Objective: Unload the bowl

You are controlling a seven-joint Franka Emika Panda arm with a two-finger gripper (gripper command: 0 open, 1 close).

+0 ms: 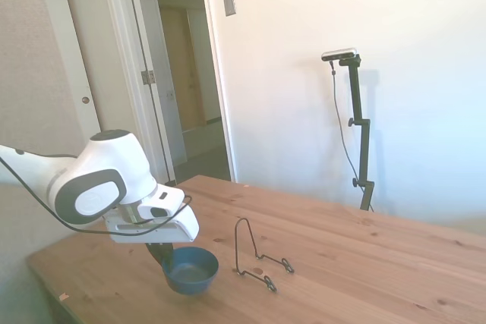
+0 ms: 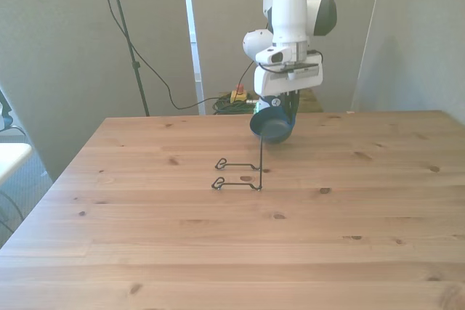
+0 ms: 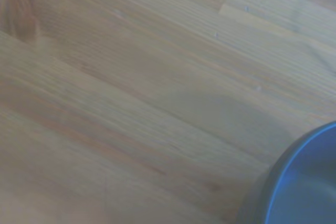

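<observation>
One broad wooden table (image 2: 349, 208) spreads under me, bare of labels or readable writing. Next in size comes my white arm (image 1: 99, 180), reaching low over it. Then the blue bowl (image 1: 191, 269): my gripper (image 1: 161, 252) is clamped on its rim, holding it tilted just beside the thin black wire rack (image 2: 243, 172) and already clear of it. In the side view its base seems at or barely above the wood; I cannot tell whether it touches. The wrist view catches only a blurred blue arc of the bowl (image 3: 304, 182) over the planks. I judge it light, rigid and smooth, perhaps plastic, so somewhat slippery; the rim is the sensible place to pinch, one finger inside and one outside, as I hold it now.
</observation>
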